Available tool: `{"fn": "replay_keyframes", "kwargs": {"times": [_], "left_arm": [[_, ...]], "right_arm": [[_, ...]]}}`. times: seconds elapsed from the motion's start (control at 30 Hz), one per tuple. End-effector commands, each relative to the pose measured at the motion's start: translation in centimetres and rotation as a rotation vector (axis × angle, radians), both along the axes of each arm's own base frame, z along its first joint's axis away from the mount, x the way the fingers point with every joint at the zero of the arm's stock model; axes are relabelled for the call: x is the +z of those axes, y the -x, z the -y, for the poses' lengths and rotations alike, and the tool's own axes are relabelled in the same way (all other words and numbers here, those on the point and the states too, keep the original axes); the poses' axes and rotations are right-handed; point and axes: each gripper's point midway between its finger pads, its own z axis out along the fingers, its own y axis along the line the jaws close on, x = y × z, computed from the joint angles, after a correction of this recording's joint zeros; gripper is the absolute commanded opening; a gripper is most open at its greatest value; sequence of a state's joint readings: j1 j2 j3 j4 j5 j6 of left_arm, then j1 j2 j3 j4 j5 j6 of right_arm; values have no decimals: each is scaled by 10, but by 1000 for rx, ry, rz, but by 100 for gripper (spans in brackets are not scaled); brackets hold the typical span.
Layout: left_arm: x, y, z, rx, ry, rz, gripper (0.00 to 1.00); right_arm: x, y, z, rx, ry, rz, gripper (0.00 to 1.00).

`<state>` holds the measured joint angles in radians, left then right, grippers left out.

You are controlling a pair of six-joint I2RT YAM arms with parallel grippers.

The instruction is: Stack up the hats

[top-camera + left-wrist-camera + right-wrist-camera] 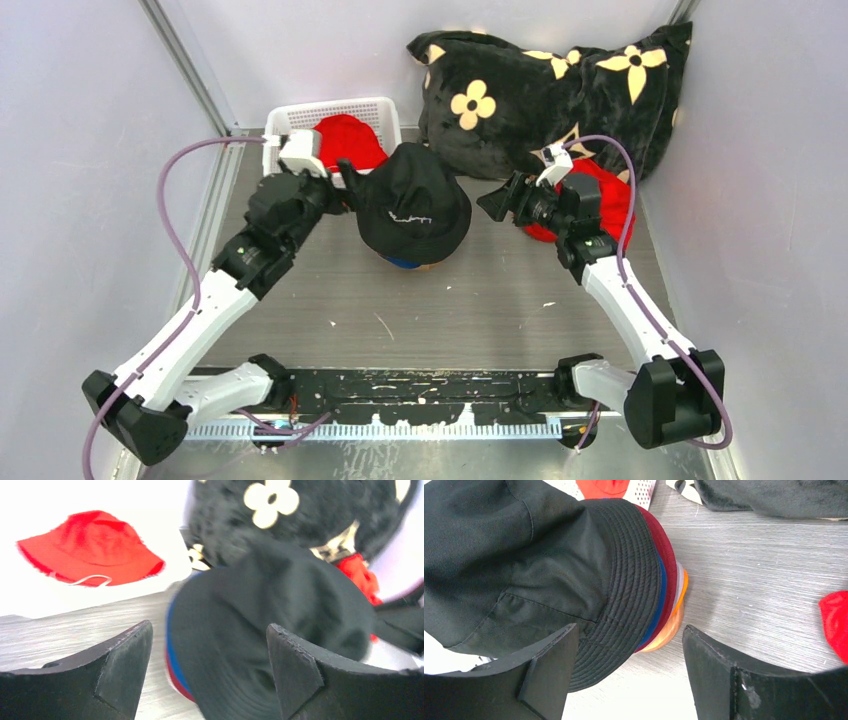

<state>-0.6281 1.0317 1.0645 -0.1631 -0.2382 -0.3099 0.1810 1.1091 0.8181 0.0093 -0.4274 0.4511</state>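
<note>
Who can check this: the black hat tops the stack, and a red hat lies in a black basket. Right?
No: the basket is white, not black, as the top external view shows. The black hat does top the stack, and a red hat lies in the basket.

Left pincer (209, 630) at the bottom of the frame: two dark fingers (120, 665), jaws set wide apart, nothing clamped.

Between and beyond them, filling centre and lower right: black hat (280, 610), blurred, brim drooping toward the lens. Whether it touches the right finger, cannot tell. Under its left edge, a thin blue brim (171, 650), and below that a dark red brim (176, 684).

Upper left: bright red hat (90, 545), crown up, on a washed-out white surface (50, 600).

Top right: black cushion (320, 515) with cream flowers, behind the black hat.

Grey grained tabletop (75, 625) at left.
</note>
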Motion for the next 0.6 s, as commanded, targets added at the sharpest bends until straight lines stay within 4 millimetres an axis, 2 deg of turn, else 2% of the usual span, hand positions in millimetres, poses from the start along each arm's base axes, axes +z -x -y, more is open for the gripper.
{"fn": "replay_keyframes", "kwargs": {"times": [0.0, 0.1, 0.17, 0.27, 0.57], "left_arm": [[9, -21, -36, 91, 169, -52, 84], [-10, -36, -42, 65, 300, -102, 83], [-13, -44, -43, 25, 411, -112, 83], [-21, -46, -36, -70, 525, -145, 80], [-54, -49, -28, -192, 713, -242, 79]], "right_arm": [[37, -6, -10, 54, -58, 104, 80], [36, -6, -11, 85, -100, 98, 80], [36, -5, -10, 121, -139, 96, 79], [34, -3, -5, 152, -193, 92, 79], [11, 8, -6, 187, -240, 42, 79]]}}
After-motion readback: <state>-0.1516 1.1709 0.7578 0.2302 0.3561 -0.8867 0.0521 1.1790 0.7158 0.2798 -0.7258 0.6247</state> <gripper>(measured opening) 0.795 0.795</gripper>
